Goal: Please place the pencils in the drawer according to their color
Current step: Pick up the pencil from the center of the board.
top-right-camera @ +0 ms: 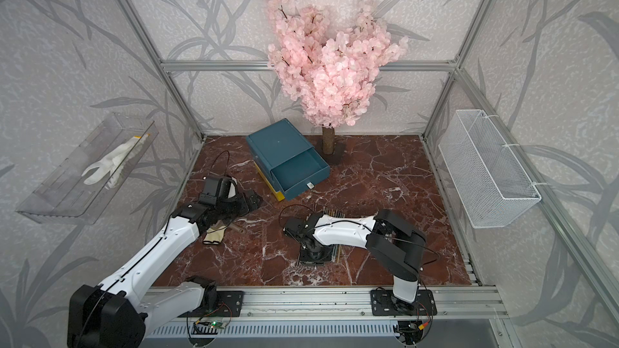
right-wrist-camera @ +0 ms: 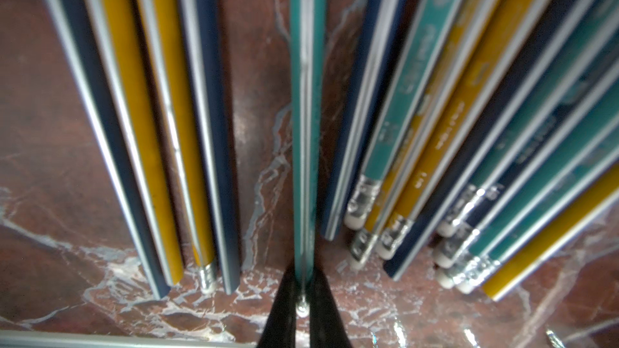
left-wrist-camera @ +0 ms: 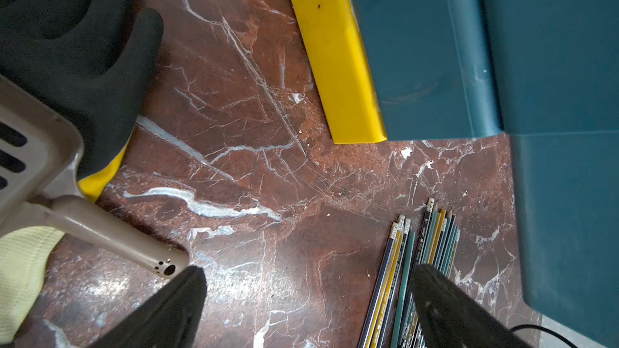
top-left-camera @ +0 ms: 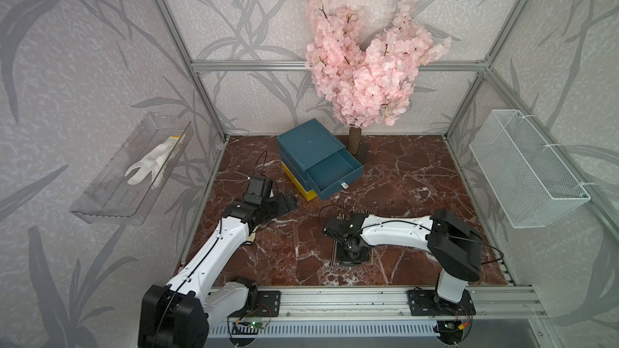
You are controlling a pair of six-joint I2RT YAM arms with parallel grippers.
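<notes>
On marble top (right-wrist-camera: 261, 128): teal pencil (right-wrist-camera: 306, 95) flat, eraser end pinched by right gripper (right-wrist-camera: 302, 291).

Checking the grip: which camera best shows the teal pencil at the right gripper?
The right wrist view: the teal pencil fills the centre, the jaws of the right gripper pinching its end. In both top views the right arm mostly hides it; the left wrist view shows only the pencil pile.
</notes>
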